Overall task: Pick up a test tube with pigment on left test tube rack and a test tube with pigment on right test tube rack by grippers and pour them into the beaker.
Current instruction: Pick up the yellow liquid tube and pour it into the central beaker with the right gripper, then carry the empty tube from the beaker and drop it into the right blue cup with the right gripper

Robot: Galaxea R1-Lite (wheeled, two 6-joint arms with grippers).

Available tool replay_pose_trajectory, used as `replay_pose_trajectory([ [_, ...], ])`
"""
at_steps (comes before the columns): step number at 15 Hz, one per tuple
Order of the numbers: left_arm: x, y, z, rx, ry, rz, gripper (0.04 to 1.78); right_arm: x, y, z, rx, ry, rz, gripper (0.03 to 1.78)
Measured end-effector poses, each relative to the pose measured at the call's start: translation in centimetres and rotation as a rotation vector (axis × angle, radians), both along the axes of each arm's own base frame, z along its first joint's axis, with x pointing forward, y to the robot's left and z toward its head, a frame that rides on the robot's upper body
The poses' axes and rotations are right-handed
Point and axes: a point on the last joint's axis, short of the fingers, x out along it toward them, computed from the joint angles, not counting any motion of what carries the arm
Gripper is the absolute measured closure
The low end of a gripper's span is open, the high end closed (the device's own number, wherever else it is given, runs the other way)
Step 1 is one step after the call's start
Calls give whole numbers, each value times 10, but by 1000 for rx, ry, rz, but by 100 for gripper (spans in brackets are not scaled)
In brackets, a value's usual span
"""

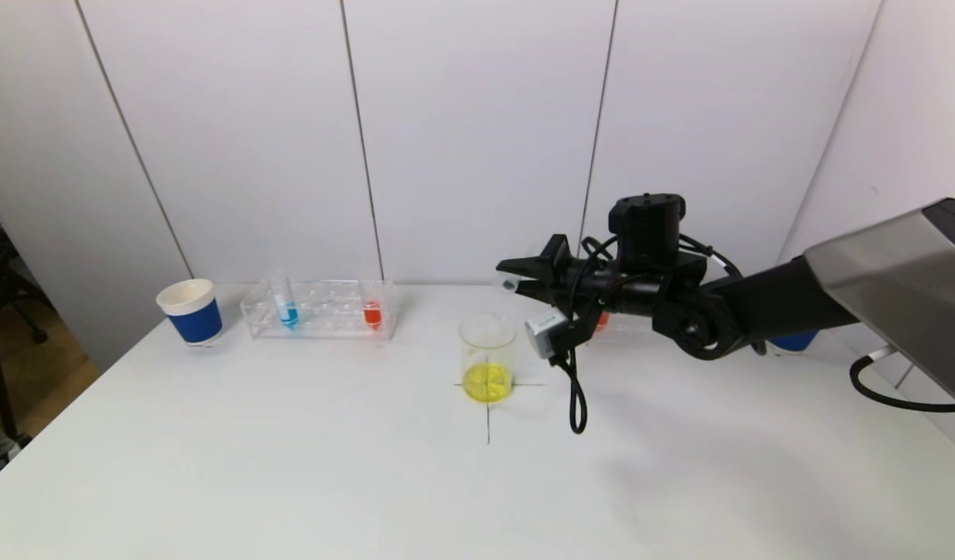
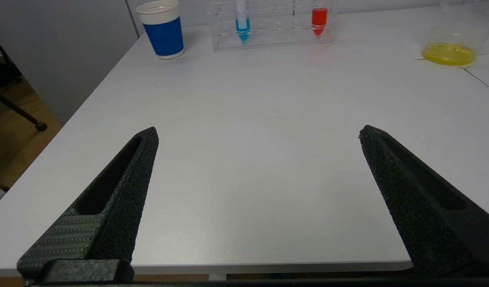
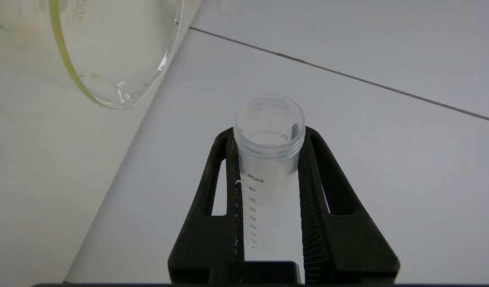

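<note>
a smooth white table (image 1: 291, 467) runs back to pale wall panels. nearest, the left gripper (image 2: 256, 135) hovers high over the table's front edge, its grainy black wedge fingers spread wide with nothing between them. mid-table, the round glass beaker (image 1: 487, 356) holds a shallow yellow pool. just above and beside its rim, the right gripper (image 1: 516, 281) clamps a clear, empty-looking graduated plastic test tube (image 3: 268, 159), tipped sideways. farther back sit the clear left rack (image 1: 322, 309) with blue and red tubes, and a blue paper cup (image 1: 190, 311).
</note>
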Motion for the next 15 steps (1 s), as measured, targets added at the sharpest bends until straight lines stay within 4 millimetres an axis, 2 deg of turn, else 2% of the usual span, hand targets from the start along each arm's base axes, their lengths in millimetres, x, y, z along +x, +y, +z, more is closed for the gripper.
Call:
replay_pose_trajectory([
  [10,0,0,0,0,0,0,6,-1,2,2,-7,0,10,135],
  [13,0,0,0,0,0,0,6,-3,2,5,77,107,-27,135],
  [15,0,0,0,0,0,0,6,-4,2,14,178,177,-79,135],
])
